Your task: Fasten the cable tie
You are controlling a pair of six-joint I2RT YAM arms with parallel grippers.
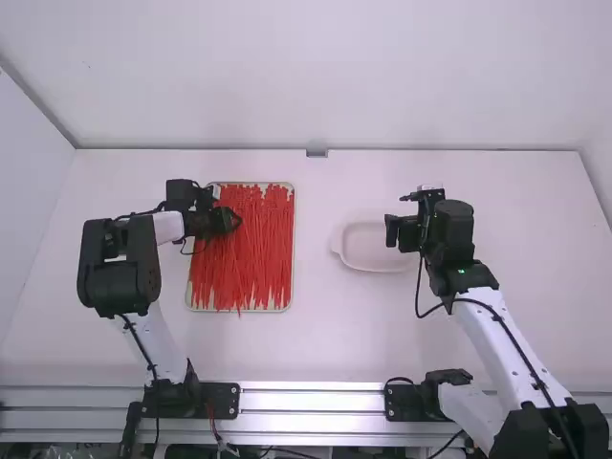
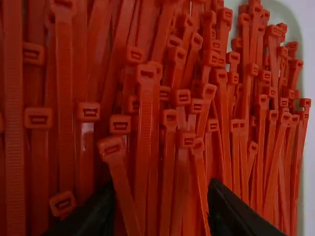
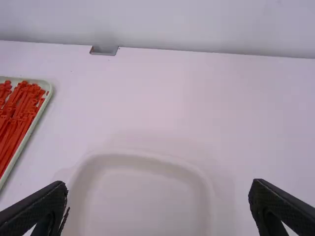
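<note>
Left fingers (image 2: 88,219) are straddling ties (image 2: 147,123) on the tray (image 3: 30,125), spread apart. Right fingers (image 3: 37,206) are gaping wide over the dish (image 1: 368,253) beside the tray.

You have a white surface (image 1: 459,316) closed in by white walls at the far side and to the left. Left of the middle, a pale tray (image 1: 291,251) with rounded corners lies flat on it, its long sides running away from you, and it is heaped with red cable ties (image 1: 253,249). Right of the tray and apart from it sits a shallow white dish (image 1: 337,247). At the far edge, near the middle, a small grey bracket (image 1: 316,151) lies against the wall.
</note>
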